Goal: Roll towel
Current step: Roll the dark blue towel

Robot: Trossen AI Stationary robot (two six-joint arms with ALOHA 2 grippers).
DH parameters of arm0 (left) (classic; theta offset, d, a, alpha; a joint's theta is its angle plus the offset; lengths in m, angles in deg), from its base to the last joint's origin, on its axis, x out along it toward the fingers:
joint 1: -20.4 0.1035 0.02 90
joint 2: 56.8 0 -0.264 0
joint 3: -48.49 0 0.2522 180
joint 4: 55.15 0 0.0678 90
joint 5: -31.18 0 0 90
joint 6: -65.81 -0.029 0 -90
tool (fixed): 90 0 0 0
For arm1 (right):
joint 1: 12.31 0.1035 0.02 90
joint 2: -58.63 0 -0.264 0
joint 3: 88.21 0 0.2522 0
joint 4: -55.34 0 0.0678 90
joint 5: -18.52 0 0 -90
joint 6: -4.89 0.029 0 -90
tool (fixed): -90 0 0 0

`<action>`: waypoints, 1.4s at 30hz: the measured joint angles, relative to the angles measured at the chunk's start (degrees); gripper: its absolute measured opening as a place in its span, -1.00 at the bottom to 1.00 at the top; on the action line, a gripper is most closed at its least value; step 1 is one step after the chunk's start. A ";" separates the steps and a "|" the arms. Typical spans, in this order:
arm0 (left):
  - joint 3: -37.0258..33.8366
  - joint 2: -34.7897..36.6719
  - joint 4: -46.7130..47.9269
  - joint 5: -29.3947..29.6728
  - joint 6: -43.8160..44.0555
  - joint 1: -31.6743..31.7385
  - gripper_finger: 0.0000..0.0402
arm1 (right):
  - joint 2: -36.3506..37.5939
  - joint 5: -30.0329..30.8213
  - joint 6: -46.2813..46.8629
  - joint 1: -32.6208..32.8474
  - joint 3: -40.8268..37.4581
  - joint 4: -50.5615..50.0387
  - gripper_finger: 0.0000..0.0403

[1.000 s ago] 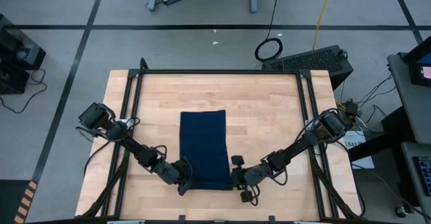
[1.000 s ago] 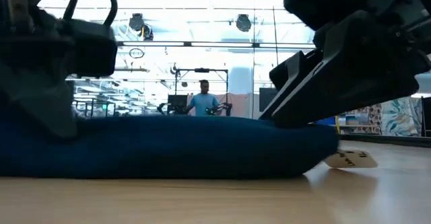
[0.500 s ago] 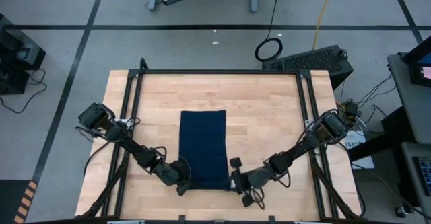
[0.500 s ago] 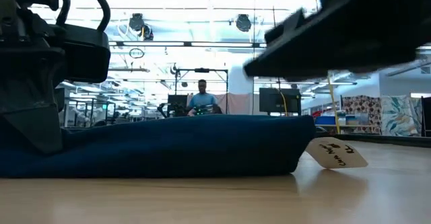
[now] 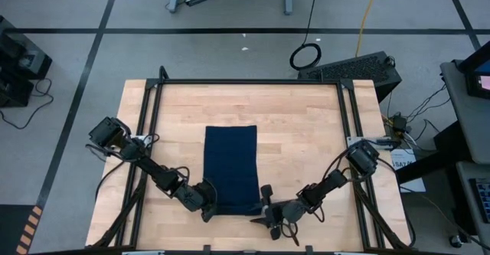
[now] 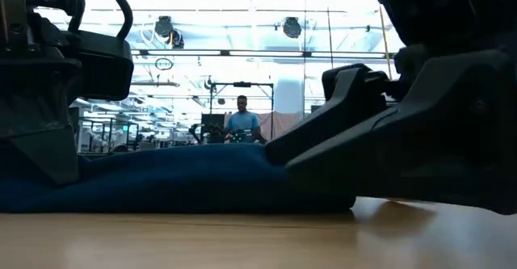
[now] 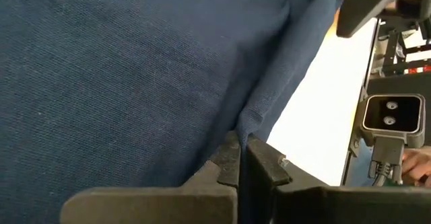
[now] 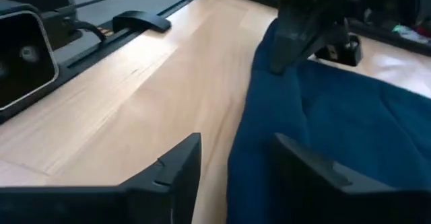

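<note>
Lying flat on the wooden bench [image 5: 306, 132]: one dark navy towel [image 5: 230, 167], a long rectangle in the middle, its near short edge towards the arms.

Left gripper [image 5: 208, 207]: at the towel's near left corner, fingers [image 7: 232, 160] together and clamped on the cloth's edge, as the left wrist view shows.

Right gripper [image 5: 264, 209]: just beside the near right corner, low over the bench, fingers [image 8: 176, 163] apart with the towel's edge between them; nothing held. In the low view it blocks most of the towel's right end.

Surroundings: black frame rails [image 5: 253, 81] along the bench's edges; a coiled cable [image 5: 305, 56] and black case [image 5: 360, 70] on the floor beyond; a person [image 6: 242, 119] stands far off in the room.
</note>
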 joint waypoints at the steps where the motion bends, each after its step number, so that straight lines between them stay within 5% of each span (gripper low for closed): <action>1: 0.00 0.00 0.01 0.00 0.07 0.00 -0.95 | -0.10 0.22 -0.08 0.04 0.21 0.14 -0.11; 14: 0.00 0.00 0.05 -0.02 0.15 0.00 -0.95 | 1.21 4.79 1.19 1.42 0.35 -3.16 0.13; 36: 0.00 0.00 -0.23 1.27 0.38 -0.04 -0.92 | 1.17 4.56 14.74 -0.09 0.35 -9.74 0.13; 42: 0.00 0.00 -0.23 1.55 0.26 -0.04 -0.78 | 1.66 11.68 8.08 1.58 0.35 -9.07 0.13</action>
